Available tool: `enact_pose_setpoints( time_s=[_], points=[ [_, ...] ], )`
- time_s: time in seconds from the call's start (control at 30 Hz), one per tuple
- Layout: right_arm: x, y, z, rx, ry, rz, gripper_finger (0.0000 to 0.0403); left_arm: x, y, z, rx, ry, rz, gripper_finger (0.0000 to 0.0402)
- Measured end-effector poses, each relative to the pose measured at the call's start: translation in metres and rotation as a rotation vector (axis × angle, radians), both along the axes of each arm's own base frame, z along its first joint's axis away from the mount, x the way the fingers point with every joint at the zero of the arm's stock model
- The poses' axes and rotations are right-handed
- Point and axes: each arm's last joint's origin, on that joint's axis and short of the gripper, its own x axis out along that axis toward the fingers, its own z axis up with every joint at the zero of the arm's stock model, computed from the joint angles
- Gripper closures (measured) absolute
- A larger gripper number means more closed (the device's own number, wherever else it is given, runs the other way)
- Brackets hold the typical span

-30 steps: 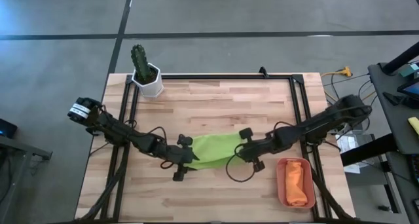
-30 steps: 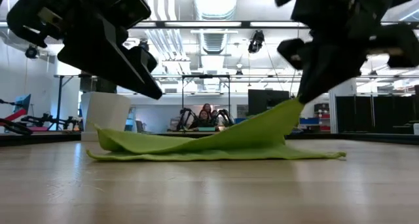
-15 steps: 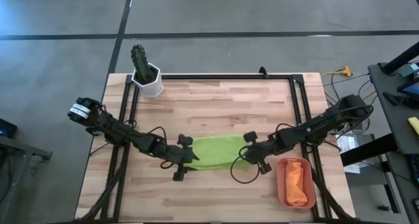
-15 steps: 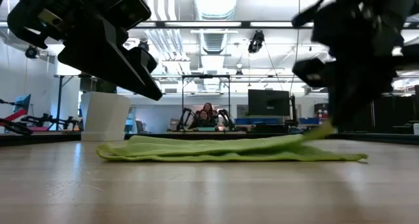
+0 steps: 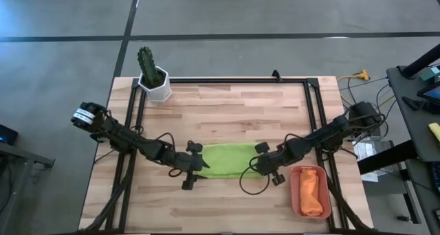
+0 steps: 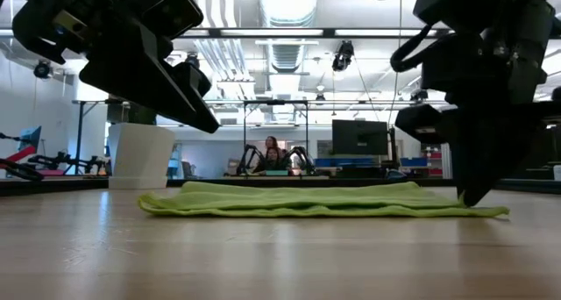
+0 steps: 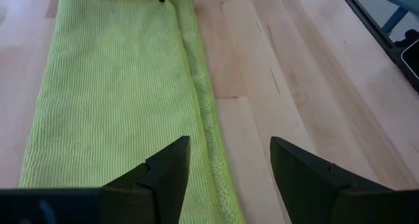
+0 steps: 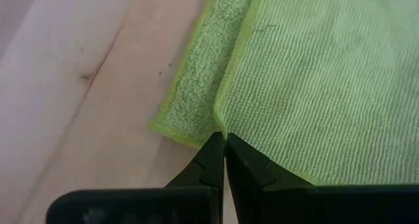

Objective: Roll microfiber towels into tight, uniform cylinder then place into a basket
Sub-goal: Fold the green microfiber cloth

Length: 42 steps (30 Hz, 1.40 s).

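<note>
The folded lime green towel (image 5: 230,159) lay flat mid-table, its far layers hidden from me, my right gripper (image 8: 224,152) pressed together on its near corner, my left gripper (image 7: 229,168) spread over its opposite end, bare wood alongside.

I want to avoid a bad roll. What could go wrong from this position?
1. The right tool is shut on a corner of the green towel; pulling may drag the folded layers apart.
2. The upper layer sits offset from the lower edge, so the roll may come out uneven.
3. The left tool hangs open, holding nothing down.
</note>
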Motion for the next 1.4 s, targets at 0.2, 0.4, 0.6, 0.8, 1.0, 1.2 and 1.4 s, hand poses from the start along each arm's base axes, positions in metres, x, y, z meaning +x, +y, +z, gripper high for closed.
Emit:
enact_pose_setpoints(
  time_s=[0.2, 0.4, 0.6, 0.8, 1.0, 1.2, 1.4],
  points=[
    [-0.004, 0.003, 0.0, 0.022, 0.003, 0.026, 0.0394, 0.003, 0.004, -0.007, 0.097, -0.015, 0.128, 0.0207],
    [-0.006, 0.002, -0.005, 0.041, -0.004, -0.007, 0.0394, 0.012, 0.006, -0.029, 0.144, 0.01, 0.177, 0.0207],
    [-0.008, 0.001, -0.007, 0.062, -0.006, -0.046, 0.038, 0.018, 0.003, -0.055, 0.164, 0.083, 0.164, 0.0207],
    [-0.011, 0.0, -0.01, 0.094, 0.018, -0.062, 0.0374, 0.022, 0.0, -0.061, 0.093, 0.111, 0.149, 0.0207],
    [-0.017, 0.002, -0.002, 0.1, 0.01, -0.033, 0.0375, 0.02, -0.001, -0.051, 0.074, 0.096, 0.134, 0.0207],
    [-0.022, 0.004, 0.024, 0.12, -0.113, -0.003, 0.0375, 0.014, 0.001, -0.027, 0.06, 0.051, 0.139, 0.0207],
    [-0.031, 0.011, 0.043, 0.188, -0.183, 0.041, 0.0375, 0.007, 0.005, 0.001, 0.027, -0.032, 0.147, 0.0207]
  ],
)
